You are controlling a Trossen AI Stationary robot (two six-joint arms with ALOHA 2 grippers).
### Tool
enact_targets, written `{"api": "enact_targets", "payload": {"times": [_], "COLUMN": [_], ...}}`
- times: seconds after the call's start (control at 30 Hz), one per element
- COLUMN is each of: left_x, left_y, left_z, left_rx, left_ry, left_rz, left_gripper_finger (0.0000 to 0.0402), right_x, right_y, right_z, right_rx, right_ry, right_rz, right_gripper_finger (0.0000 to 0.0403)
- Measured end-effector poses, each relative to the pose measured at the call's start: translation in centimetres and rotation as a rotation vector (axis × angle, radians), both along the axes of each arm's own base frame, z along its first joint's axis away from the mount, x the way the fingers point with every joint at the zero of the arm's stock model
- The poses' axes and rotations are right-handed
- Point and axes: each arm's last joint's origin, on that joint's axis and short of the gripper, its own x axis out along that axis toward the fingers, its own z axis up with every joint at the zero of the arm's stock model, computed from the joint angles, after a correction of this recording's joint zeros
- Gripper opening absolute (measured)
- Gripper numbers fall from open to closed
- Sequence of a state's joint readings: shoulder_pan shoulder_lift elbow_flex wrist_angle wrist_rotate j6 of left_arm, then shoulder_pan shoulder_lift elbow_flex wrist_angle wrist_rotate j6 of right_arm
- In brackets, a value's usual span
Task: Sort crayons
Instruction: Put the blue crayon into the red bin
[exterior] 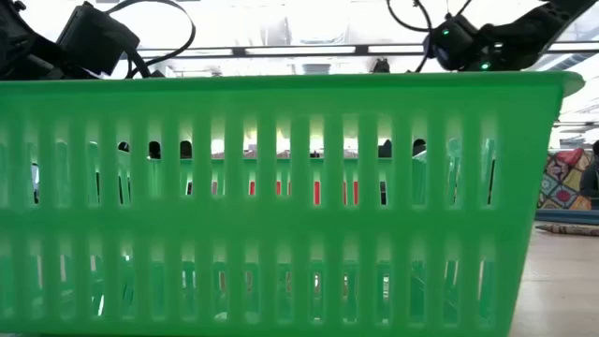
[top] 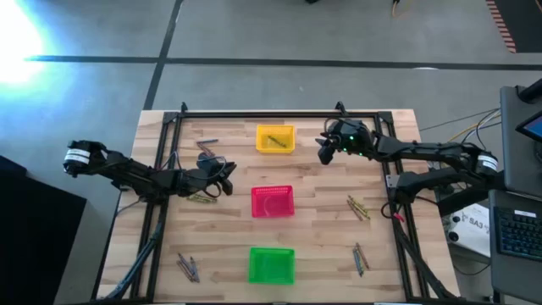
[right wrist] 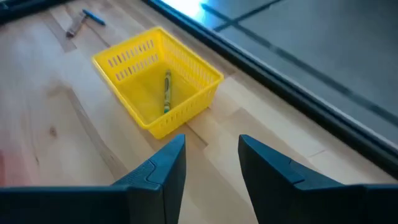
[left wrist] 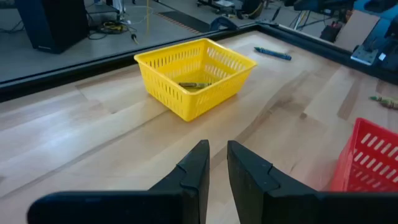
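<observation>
A yellow basket point(top: 274, 139) stands at the far middle of the table with one olive-yellow crayon point(right wrist: 166, 92) lying on its floor. My right gripper point(top: 324, 152) hangs open just to the basket's right, above the wood, with nothing between its fingers point(right wrist: 163, 168). My left gripper point(top: 223, 180) hovers left of the red basket point(top: 273, 202). Its fingers point(left wrist: 198, 165) stand a narrow gap apart and hold nothing. Loose crayons lie flat on the table: a bunch point(top: 203, 198) beside my left gripper, a bunch at the right point(top: 358, 207), and a blue one point(left wrist: 272, 53) at the far left.
A green basket point(top: 271, 264) stands at the near middle and fills the low view point(exterior: 281, 206). More crayons lie near left point(top: 188, 267) and near right point(top: 360, 258). A black frame point(top: 279, 113) runs along the table's far edge and sides.
</observation>
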State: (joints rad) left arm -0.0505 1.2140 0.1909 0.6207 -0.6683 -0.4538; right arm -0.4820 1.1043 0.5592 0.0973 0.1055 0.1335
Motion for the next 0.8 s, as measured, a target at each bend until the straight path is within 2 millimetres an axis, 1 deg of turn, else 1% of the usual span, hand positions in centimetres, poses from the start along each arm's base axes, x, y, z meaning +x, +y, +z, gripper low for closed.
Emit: {"api": "enact_targets", "payload": {"times": [0.07, 0.2, 0.33, 0.4, 0.53, 0.63, 0.8], "left_x": [0.0, 0.1, 0.3, 0.7, 1.8, 2.6, 3.1], "left_y": [0.0, 0.0, 0.0, -0.1, -0.2, -0.3, -0.4], "left_z": [-0.1, -0.7, -1.6, -1.7, -1.0, -0.2, 0.6], "left_rx": [0.000, -0.002, -0.013, -0.042, -0.034, -0.026, -0.023], "left_ry": [0.009, 0.039, 0.084, 0.076, 0.058, 0.043, 0.023], "left_rz": [0.000, 0.002, 0.001, 0.004, -0.008, -0.041, -0.090], "left_gripper_finger": [0.0040, 0.0040, 0.0040, 0.0040, 0.0040, 0.0040, 0.0040], "right_x": [-0.8, -1.6, -1.7, -1.7, -1.7, -1.8, -2.6], "right_y": [0.4, 0.8, 0.9, 0.9, 0.9, 0.9, 1.3], "right_z": [0.0, 0.2, 0.3, 0.2, -0.4, -1.1, -2.3], "right_rx": [-0.016, -0.041, -0.047, -0.043, 0.028, 0.071, 0.193], "right_ry": [0.008, -0.008, -0.017, -0.012, 0.001, 0.049, 0.188], "right_rz": [0.010, 0.017, 0.016, 0.015, -0.014, -0.025, -0.064], "right_gripper_finger": [0.0132, 0.0130, 0.0132, 0.0131, 0.0126, 0.0125, 0.0125]}}
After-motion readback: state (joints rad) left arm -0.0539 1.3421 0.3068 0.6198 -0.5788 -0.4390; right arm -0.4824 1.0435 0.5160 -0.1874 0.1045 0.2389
